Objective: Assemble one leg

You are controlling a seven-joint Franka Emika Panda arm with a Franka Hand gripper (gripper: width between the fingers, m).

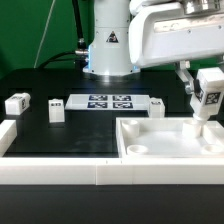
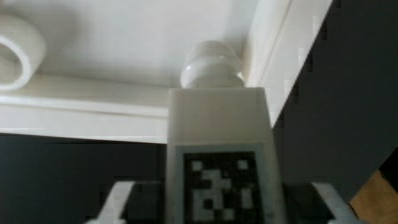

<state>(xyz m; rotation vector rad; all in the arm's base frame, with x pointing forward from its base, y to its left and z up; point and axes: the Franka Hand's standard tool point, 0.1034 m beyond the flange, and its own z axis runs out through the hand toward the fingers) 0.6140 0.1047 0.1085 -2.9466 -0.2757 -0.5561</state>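
My gripper is shut on a leg, a small white block with a black-and-white tag. It holds the leg upright over the near right corner of the tray-like piece on the exterior view's right. In the wrist view the leg fills the middle between my fingers. Its rounded threaded tip points at the inner corner of the tray's raised rim. A round socket shows on the tray floor to one side of the tip. The tip is not in it.
Three more legs lie on the black table: two at the exterior view's left and one beside the marker board. A white barrier runs along the front. The robot base stands behind.
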